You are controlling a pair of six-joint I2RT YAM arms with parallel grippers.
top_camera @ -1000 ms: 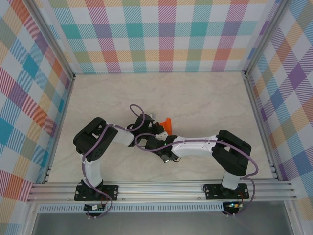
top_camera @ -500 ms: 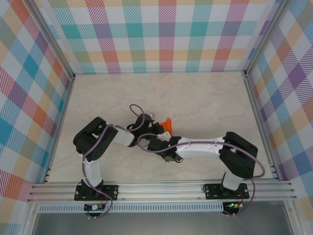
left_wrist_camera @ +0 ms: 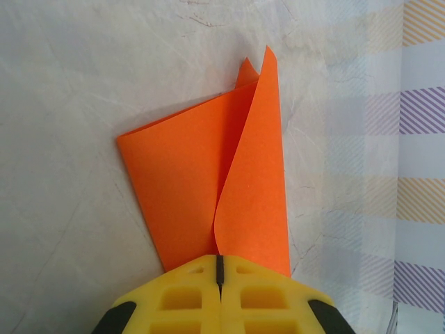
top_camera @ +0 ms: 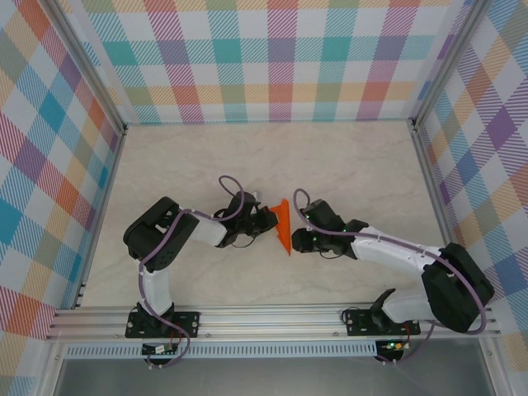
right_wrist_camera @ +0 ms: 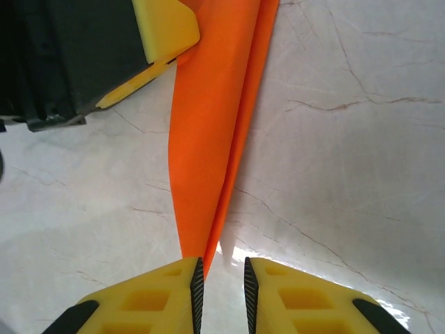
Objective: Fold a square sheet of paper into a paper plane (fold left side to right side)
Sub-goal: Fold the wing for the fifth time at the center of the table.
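The left gripper [left_wrist_camera: 219,259] clamps the square sheet of paper [left_wrist_camera: 208,174], which juts half-folded from its tips. Facing the left gripper, the right gripper [right_wrist_camera: 221,263] stands slightly parted, seemingly gripping nothing; it should press the raised flap flat.

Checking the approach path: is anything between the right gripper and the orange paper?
Nothing visible does. The orange paper's narrow end lies right at the slightly parted fingertips of the right gripper, on the table. The left gripper pinches the paper farther along, clear of that end.
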